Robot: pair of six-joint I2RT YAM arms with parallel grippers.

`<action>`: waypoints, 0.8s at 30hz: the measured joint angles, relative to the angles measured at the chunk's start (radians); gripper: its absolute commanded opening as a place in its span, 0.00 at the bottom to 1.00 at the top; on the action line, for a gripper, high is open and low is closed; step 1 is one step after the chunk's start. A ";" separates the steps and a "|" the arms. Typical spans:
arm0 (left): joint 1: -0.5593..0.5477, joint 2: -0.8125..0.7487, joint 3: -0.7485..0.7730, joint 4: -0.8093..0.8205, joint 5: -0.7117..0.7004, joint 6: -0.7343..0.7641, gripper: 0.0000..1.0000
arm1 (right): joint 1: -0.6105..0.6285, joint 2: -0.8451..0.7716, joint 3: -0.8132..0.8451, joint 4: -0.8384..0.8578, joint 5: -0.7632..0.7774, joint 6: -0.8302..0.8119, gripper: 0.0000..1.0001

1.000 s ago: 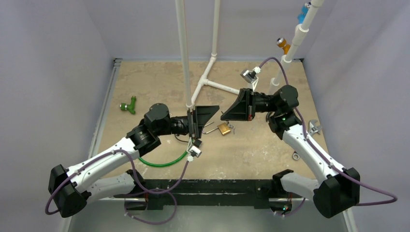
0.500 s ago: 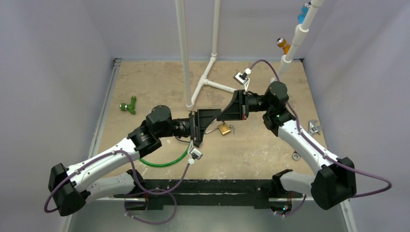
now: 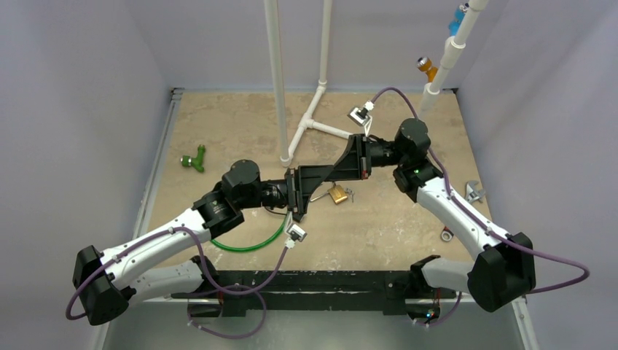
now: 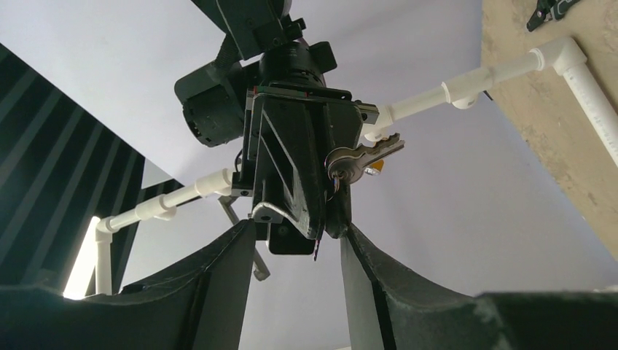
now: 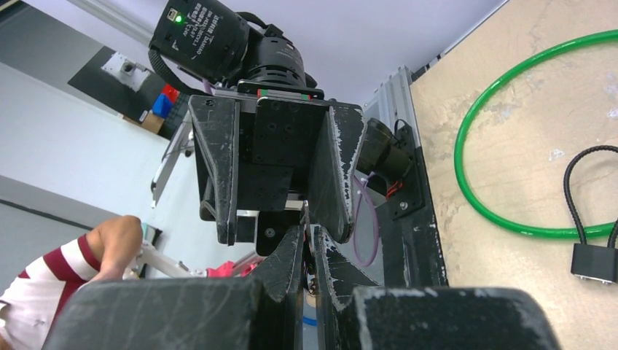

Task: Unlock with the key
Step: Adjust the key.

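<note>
A brass padlock [image 3: 337,194] lies on the tan table, just below where the two grippers meet. My right gripper [image 3: 333,172] is shut on a key. Its thin blade [image 5: 306,210] sticks out past the fingertips in the right wrist view. A bunch of silver keys [image 4: 358,157] hangs beside its fingers in the left wrist view. My left gripper [image 3: 323,175] is open and faces the right one. Its two fingers [image 4: 218,277] stand either side of the right gripper's tips and the blade [image 4: 316,249], and I cannot tell whether they touch.
A green hose loop [image 3: 251,244] and a black cable lock [image 5: 594,261] lie near the left arm. White pipes [image 3: 275,80] rise behind the grippers. A green fitting [image 3: 194,158] is at the left. Small metal parts [image 3: 474,192] lie at the right edge.
The right gripper has moved left with the key and the left gripper has moved right. They were apart, and now they meet tip to tip above the padlock.
</note>
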 measured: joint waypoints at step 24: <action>-0.003 -0.024 0.003 -0.039 -0.031 -0.021 0.39 | 0.009 -0.010 0.001 -0.105 0.013 -0.092 0.00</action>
